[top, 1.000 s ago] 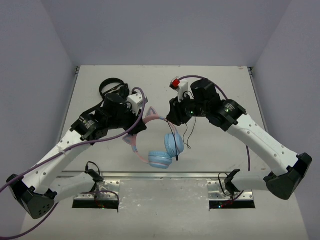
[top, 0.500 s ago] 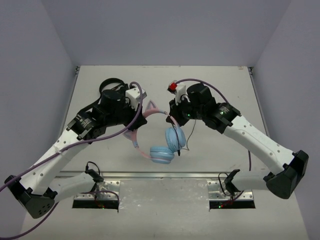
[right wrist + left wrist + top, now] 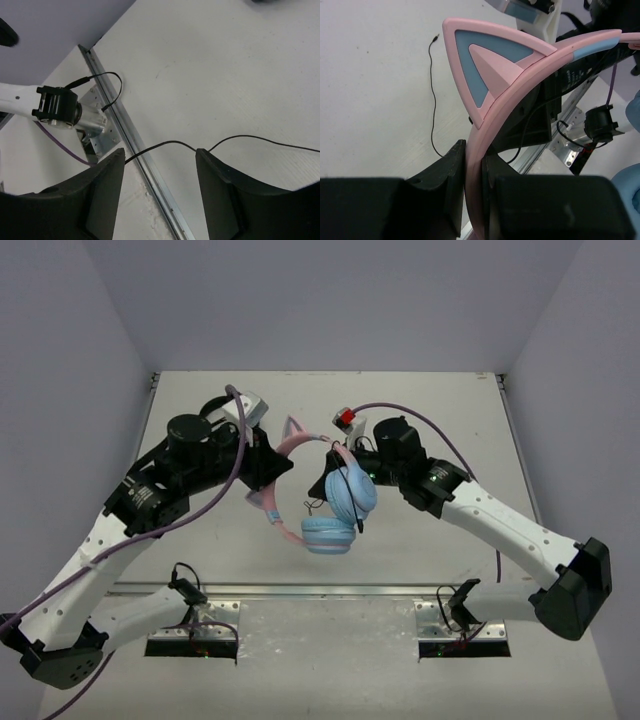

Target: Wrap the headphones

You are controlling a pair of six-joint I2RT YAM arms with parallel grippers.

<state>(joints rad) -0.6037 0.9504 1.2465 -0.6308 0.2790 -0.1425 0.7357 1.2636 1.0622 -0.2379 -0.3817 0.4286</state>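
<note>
Two arms share job: left gripper (image 3: 472, 156) clamped on headband (image 3: 520, 85) beside cat ear (image 3: 480, 65), lifting headphones (image 3: 330, 535) off table (image 3: 450, 420) so cable (image 3: 434, 100) trails free; right gripper (image 3: 159, 155) fingers parted, holding nothing, cable crossing gap, likely poised to catch it.

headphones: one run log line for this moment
headphones: held by headband | left pincer: shut on headband | right pincer: open, cable not gripped
</note>
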